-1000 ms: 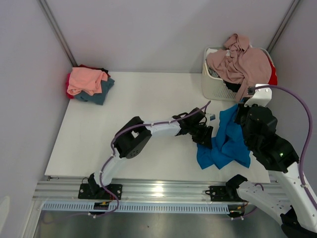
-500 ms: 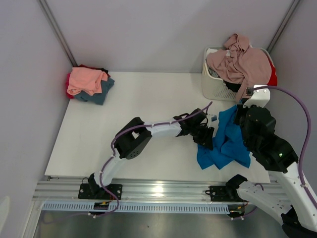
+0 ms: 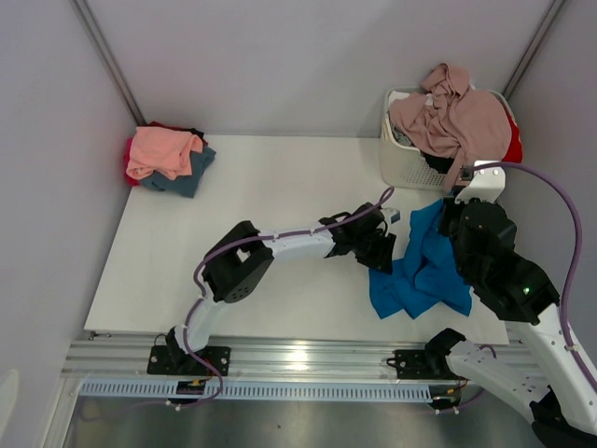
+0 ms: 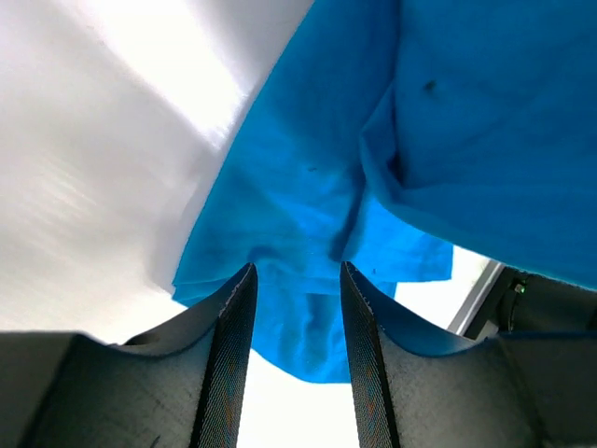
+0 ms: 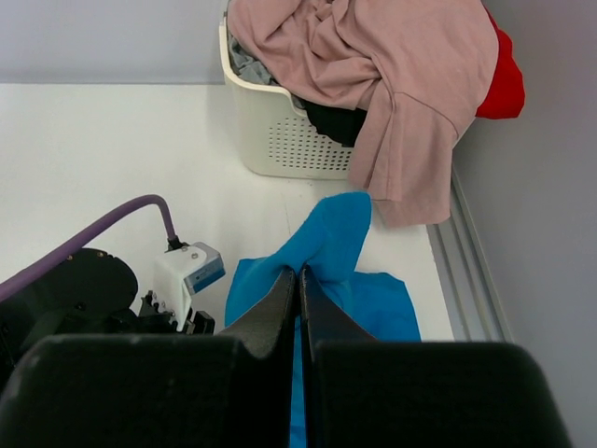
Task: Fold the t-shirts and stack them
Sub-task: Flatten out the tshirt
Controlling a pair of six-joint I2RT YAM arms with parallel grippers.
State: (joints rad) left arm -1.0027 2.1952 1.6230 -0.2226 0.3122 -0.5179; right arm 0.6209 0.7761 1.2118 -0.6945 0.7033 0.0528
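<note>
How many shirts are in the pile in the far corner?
4 show: salmon pink shirt on top, slate blue-grey shirt beneath it, red shirt peeking out at the left, black shirt at the back. More may be hidden underneath.

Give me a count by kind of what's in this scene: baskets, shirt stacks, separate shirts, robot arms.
Basket: 1
Shirt stack: 1
Separate blue shirt: 1
Robot arms: 2, left arm and right arm
Total: 5
</note>
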